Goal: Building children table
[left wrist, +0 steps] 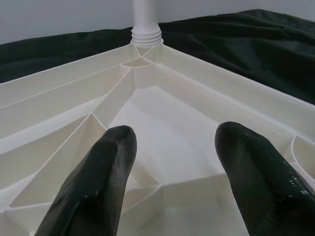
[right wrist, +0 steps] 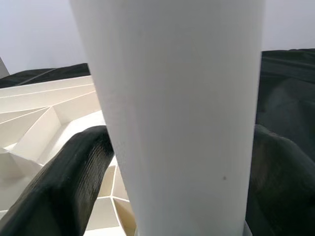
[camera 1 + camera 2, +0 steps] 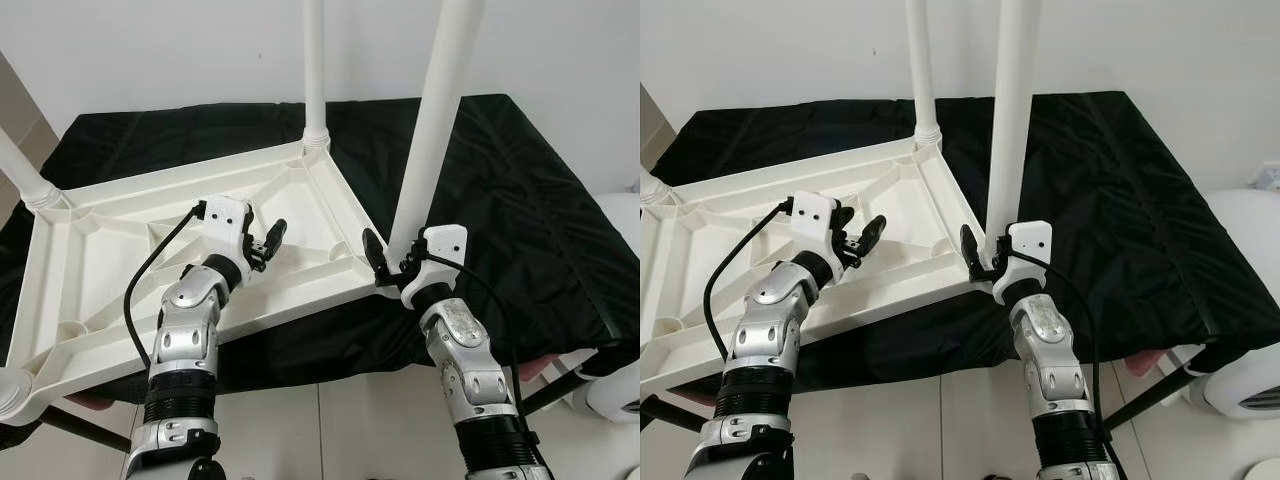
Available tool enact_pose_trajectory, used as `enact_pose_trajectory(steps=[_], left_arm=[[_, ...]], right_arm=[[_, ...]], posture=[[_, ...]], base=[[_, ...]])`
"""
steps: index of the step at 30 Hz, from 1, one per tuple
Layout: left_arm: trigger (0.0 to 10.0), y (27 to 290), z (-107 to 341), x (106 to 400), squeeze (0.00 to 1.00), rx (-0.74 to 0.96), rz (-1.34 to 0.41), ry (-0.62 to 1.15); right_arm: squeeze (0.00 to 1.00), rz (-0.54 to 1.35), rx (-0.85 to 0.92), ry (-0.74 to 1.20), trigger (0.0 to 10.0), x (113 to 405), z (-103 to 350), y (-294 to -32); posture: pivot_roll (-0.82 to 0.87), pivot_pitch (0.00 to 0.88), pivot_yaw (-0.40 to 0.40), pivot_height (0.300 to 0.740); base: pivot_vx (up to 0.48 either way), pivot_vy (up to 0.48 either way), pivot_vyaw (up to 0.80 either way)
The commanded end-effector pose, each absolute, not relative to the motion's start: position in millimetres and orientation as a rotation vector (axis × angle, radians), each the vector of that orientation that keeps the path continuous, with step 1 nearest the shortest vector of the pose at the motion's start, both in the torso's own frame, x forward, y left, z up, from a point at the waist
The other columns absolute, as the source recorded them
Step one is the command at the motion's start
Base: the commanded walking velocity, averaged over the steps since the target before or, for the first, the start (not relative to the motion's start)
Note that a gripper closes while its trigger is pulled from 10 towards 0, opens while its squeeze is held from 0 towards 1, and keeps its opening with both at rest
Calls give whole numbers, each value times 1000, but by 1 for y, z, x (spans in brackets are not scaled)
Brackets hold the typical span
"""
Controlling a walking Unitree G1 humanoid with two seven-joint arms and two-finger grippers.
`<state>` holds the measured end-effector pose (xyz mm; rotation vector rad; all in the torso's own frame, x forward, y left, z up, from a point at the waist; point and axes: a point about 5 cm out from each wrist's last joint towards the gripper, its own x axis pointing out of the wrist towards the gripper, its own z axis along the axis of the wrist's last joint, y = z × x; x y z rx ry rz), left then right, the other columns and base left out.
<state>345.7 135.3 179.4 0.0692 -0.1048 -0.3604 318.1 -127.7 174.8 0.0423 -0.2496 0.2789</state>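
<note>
The white plastic children's tabletop is lying upside down on my black-covered worktop, showing its ribbed underside, with black cloth showing in front of its near edge. A white leg is standing upright in the far corner socket. Another white leg is rising at the near right corner, and my right pincer is clasping its base. A third leg is leaning at the far left corner.
</note>
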Motion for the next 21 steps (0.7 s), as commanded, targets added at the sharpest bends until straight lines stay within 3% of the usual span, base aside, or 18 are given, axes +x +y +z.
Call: enact_pose_trajectory(steps=[1,21], left_arm=[[10000,156,174,344,0,53,56,-93],[10000,173,184,329,0,28,145,-166]], right_arm=[[0,287,40,-238,10000,319,170,-126],[0,279,36,-245,10000,321,169,-126]], posture=[[-75,85,34,740],[-73,68,58,740]], base=[[0,0,0],[0,0,0]])
